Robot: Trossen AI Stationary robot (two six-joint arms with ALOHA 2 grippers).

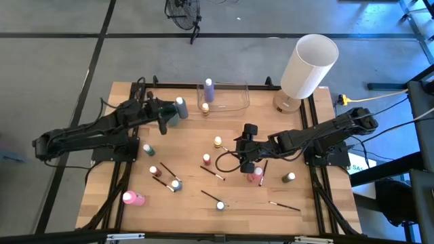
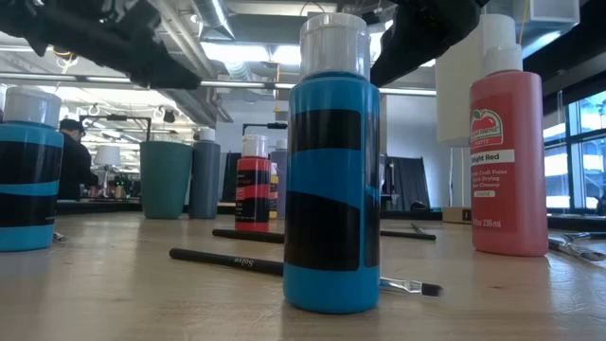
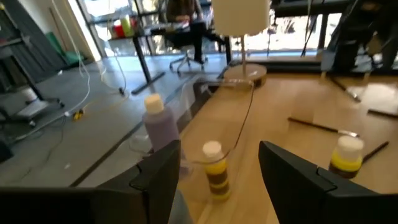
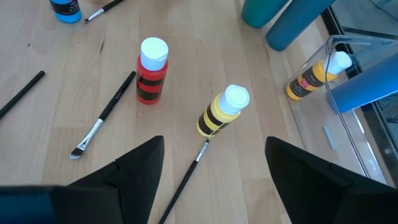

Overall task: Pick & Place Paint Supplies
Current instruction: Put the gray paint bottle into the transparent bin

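Wood-slat table; clear plastic bin at back edge holds lilac bottle and yellow bottle, both upright. Other bottles, thin dark brushes scattered mid-table; pink bottle stands upright near front-left.
Left gripper just left of bin, fingers spread, grey-blue bottle touching or just beside it, can't tell if gripped.
Right gripper mid-table, fingers wide, empty, over yellow striped bottle.
Open room front centre.

Overhead view straight down, low view level and close to bottles, both wrist views sharing the clear container.
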